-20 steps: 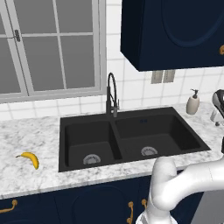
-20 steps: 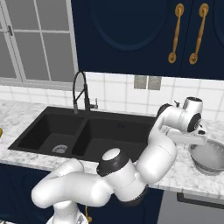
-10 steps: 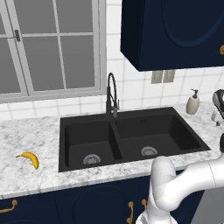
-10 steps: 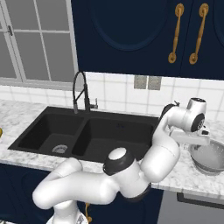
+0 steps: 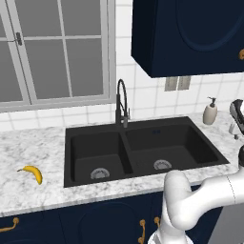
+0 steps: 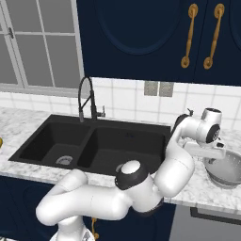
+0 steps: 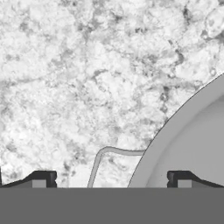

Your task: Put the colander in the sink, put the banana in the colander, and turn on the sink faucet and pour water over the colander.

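Note:
The silvery perforated colander (image 6: 229, 167) stands on the marbled counter to the right of the black double sink (image 6: 52, 139). My gripper (image 6: 212, 159) hangs open just over the colander's left rim. In the hand view the colander's rim (image 7: 183, 140) and thin wire handle (image 7: 107, 152) lie between the widely spread fingertips (image 7: 43, 178), close below. The yellow banana (image 5: 31, 173) lies on the counter left of the sink (image 5: 186, 143). The black arched faucet (image 5: 121, 102) rises behind the divider between the basins, with no water running.
A beige soap dispenser (image 5: 209, 112) stands behind the sink's right corner, close to my arm. Dark blue cabinets (image 6: 141, 37) hang overhead. A window (image 5: 52, 52) fills the wall at the left. The counter's front edge runs close to the colander.
My hand has shifted slightly right and sunk lower toward the colander's rim. The colander, the banana and the faucet have stayed put.

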Tool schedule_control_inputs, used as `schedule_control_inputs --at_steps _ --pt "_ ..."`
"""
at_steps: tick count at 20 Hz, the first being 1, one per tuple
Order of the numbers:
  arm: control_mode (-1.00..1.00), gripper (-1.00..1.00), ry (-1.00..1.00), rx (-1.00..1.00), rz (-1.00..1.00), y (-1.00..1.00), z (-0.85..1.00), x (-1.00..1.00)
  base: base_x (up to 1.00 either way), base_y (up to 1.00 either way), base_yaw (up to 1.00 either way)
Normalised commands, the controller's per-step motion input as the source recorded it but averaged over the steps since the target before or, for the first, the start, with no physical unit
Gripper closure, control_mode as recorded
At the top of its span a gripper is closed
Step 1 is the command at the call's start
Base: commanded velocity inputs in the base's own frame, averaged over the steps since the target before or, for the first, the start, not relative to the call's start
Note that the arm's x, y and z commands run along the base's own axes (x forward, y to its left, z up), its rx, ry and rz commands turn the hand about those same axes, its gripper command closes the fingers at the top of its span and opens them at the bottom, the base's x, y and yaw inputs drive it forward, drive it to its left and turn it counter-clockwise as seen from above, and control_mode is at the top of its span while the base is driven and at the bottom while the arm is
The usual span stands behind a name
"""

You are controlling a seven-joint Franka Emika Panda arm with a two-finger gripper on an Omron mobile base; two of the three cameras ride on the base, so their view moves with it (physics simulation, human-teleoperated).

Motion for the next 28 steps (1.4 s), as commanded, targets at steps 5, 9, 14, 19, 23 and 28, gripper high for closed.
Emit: schedule_control_inputs --at_steps 5,9,14,19,23,28 --pt "-1.0 -1.0 0.0 0.0 0.0 0.0 -0.2 0.0 0.0 0.0 0.0" --pt "-1.0 1.0 0.0 0.0 0.0 0.0 -0.1 0.0 0.0 0.0 0.0" --pt "-1.0 1.0 0.0 0.0 0.0 0.0 0.0 0.0 0.0 0.0 0.0" --pt "-1.0 1.0 0.0 0.0 0.0 0.0 0.0 0.0 0.0 0.0 0.0" --pt "-1.0 1.0 0.0 0.0 0.0 0.02 0.09 -0.18 0.0 0.0 0.0" --pt "-1.0 1.0 -0.12 0.0 0.01 0.2 0.22 -0.6 0.0 0.0 0.0"
